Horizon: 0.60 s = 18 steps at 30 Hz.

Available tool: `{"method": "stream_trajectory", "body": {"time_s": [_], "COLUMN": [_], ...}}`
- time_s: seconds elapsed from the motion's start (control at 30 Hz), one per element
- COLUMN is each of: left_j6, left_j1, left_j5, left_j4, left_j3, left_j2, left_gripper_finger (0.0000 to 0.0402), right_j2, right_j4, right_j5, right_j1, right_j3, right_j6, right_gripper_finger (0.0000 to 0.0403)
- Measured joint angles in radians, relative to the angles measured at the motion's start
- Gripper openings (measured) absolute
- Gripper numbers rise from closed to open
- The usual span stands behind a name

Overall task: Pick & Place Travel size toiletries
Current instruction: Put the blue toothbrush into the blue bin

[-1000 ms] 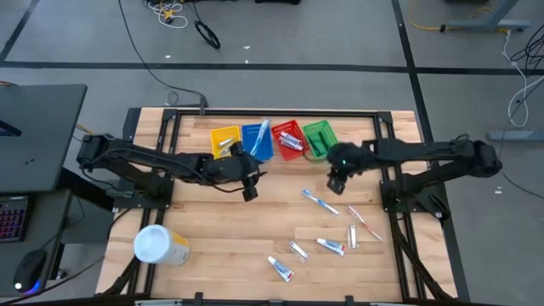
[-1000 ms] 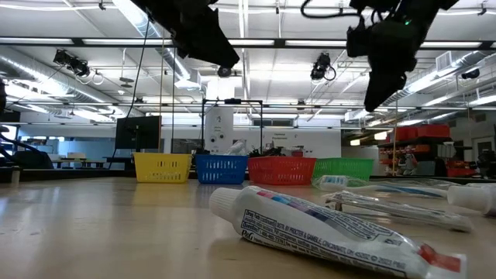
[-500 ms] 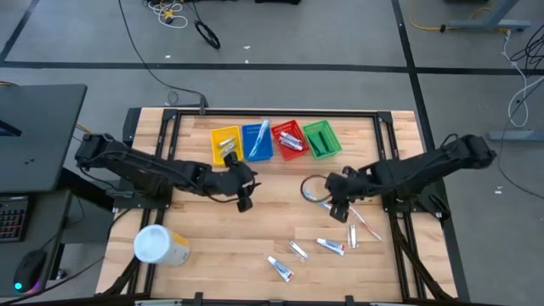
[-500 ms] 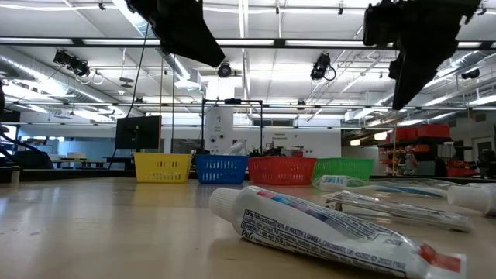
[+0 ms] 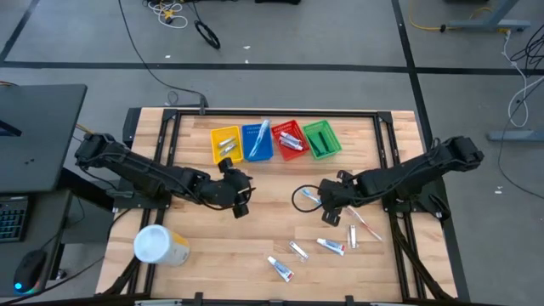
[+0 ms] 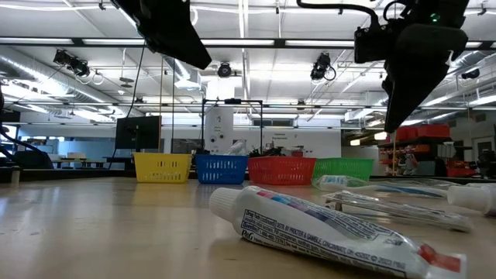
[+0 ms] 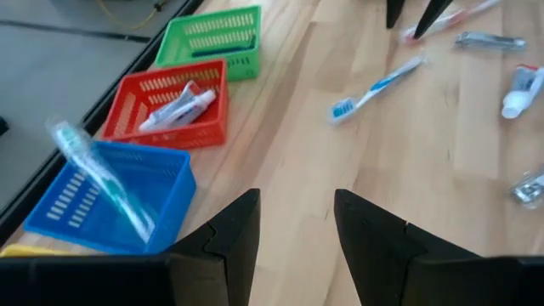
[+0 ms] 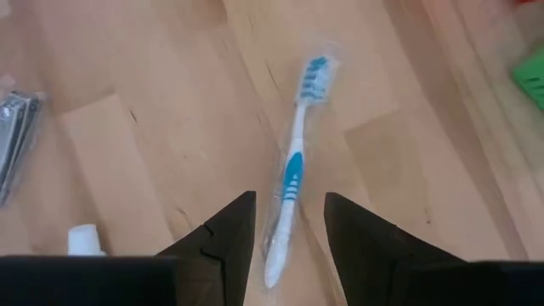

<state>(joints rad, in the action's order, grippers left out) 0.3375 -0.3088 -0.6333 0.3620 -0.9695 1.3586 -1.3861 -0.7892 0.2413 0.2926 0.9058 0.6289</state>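
Note:
Several small toiletries lie flat on the wooden table: a blue-and-white toothbrush in a clear wrapper (image 8: pixel 293 166) (image 5: pixel 315 201), white tubes (image 5: pixel 331 246) (image 5: pixel 280 269), packaged nail clippers (image 5: pixel 297 251) and a red-striped brush (image 5: pixel 365 223). My right gripper (image 8: pixel 285 246) (image 5: pixel 327 216) is open and hangs above the toothbrush's handle end, clear of the table in the low view (image 6: pixel 403 93). My left gripper (image 7: pixel 293 229) (image 5: pixel 239 205) is open and empty, in the air left of table centre. One tube (image 6: pixel 325 232) lies close to the low camera.
Four small baskets stand in a row at the far edge: yellow (image 5: pixel 225 143), blue (image 5: pixel 257 142) with a toothbrush sticking out (image 7: pixel 102 183), red (image 5: pixel 290 140) holding tubes (image 7: pixel 174 106), green (image 5: pixel 321 138). A big white-and-yellow container (image 5: pixel 160 245) lies at the near left.
My right gripper has moved from beside the green basket toward the near edge and now hangs over the wrapped toothbrush. My left gripper has drifted from the blue basket toward the near edge. Nothing on the table has moved.

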Motion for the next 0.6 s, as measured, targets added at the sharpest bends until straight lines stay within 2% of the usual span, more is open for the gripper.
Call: {"method": "stream_trajectory", "body": {"time_s": [0.17,0.33,0.53,0.6], "left_j6": [0.006,0.007,0.031,0.032], "left_j1": [0.0,0.001,-0.001,-0.002], "left_j5": [-0.005,-0.002,0.001,0.0], "left_j4": [0.012,0.023,0.031,0.029], "left_j3": [0.0,0.0,0.0,0.0], "left_j2": [-0.016,-0.037,-0.043,-0.043], "left_gripper_finger": [0.0162,0.0162,0.0162,0.0162], "right_j2": [-0.006,-0.045,-0.158,-0.201], "right_j4": [0.015,0.057,0.076,0.08], "right_j5": [-0.04,-0.059,-0.036,-0.067], "right_j1": [-0.033,-0.076,-0.134,-0.152], "right_j3": [0.0,0.0,0.0,0.0], "right_j6": [-0.042,-0.137,-0.152,-0.168], "right_gripper_finger": [0.0158,0.0192,0.0213,0.0213]}}
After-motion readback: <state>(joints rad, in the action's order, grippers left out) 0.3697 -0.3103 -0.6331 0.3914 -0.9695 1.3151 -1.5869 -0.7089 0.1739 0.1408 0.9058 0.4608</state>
